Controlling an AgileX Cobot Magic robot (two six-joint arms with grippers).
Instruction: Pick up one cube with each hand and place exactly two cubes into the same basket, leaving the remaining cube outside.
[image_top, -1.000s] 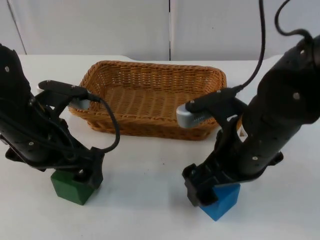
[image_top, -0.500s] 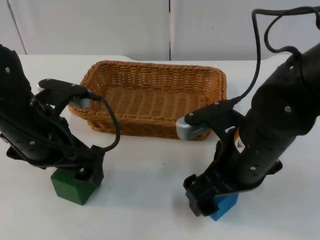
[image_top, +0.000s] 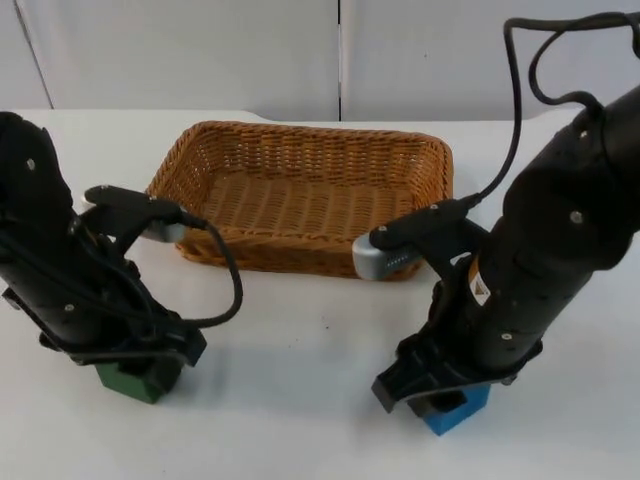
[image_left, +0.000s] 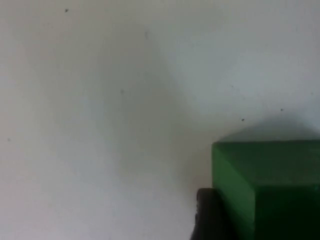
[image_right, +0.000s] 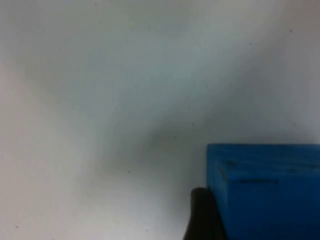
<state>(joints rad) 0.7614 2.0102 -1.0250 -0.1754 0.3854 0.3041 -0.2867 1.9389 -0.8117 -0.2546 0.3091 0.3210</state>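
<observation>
White tabletop (image_top: 300, 350) reaches back to a grey partition wall (image_top: 200, 50). From the top view, a woven basket (image_top: 300, 250) stands near the far edge of the tabletop, about in the middle, with nothing inside it. The left pincer (image_top: 140, 372) is low at the near left part of the tabletop, directly over the green cube (image_top: 128, 381); the arm covers most of the cube, so that a small green part looks out under it. The right pincer (image_top: 440, 400) is low at the near right part, over the blue cube (image_top: 455, 412), which shows as a small blue corner under the arm. Both cubes lie outside the basket, well apart from each other. Compared with half a second ago, both arms have come lower, and less of each cube is seen now; the cubes themselves have shifted slightly.

From the left wrist view, the green cube (image_left: 267, 190) lies on the tabletop and one black fingertip (image_left: 207, 215) touches its side. The second finger is not seen, but this pincer is clenched on the cube.

From the right wrist view, the blue cube (image_right: 265, 192) lies on the tabletop with one black fingertip (image_right: 202, 215) against its side. This pincer is clenched on the cube too.
</observation>
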